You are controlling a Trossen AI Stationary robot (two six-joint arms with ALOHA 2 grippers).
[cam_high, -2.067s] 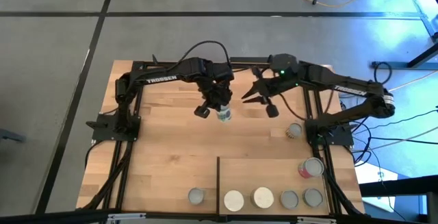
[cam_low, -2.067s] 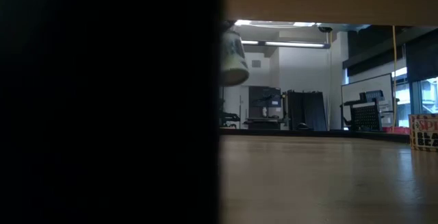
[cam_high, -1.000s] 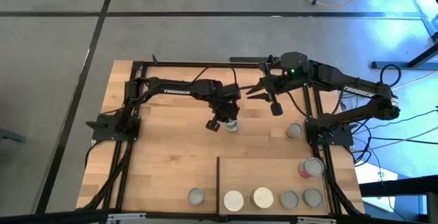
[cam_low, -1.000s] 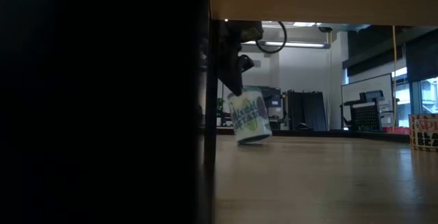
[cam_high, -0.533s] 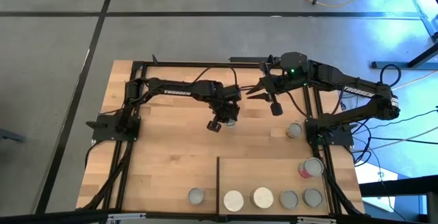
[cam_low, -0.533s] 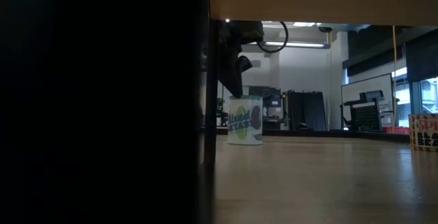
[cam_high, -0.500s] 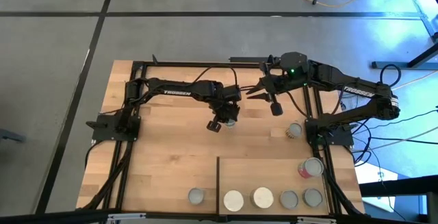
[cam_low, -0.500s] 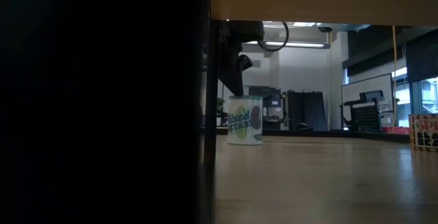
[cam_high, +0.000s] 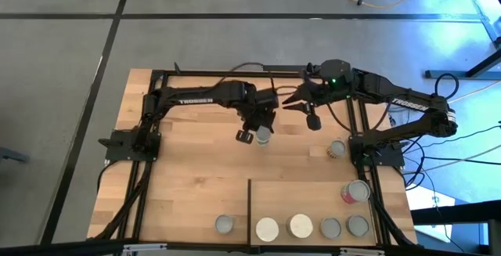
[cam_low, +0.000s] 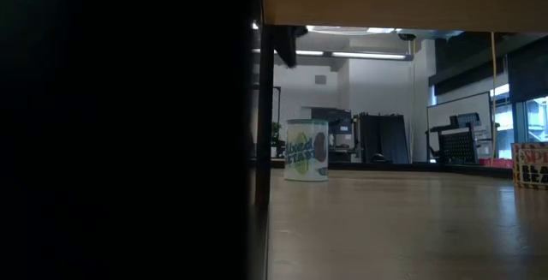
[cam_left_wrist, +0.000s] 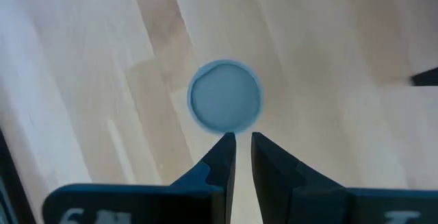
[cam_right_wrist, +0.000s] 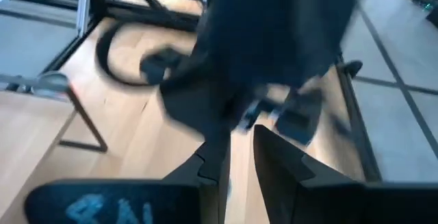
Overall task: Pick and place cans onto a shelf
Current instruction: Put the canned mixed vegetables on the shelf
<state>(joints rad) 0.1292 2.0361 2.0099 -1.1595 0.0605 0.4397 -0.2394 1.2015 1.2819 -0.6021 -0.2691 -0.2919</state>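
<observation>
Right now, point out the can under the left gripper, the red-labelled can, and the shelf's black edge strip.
can under the left gripper [cam_high: 263, 136]: high view, its top.
red-labelled can [cam_high: 356, 191]: high view, its silver top.
black edge strip [cam_high: 250, 209]: high view, midway along the strip.

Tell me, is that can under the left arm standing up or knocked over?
Upright. The can stands flat on the table in the low view, and the left wrist view shows its round top straight on.

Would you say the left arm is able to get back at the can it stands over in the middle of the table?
Probably yes. The left gripper hangs just above that can, which stands upright on bare wood with nothing beside it; the right gripper waits apart.
</observation>
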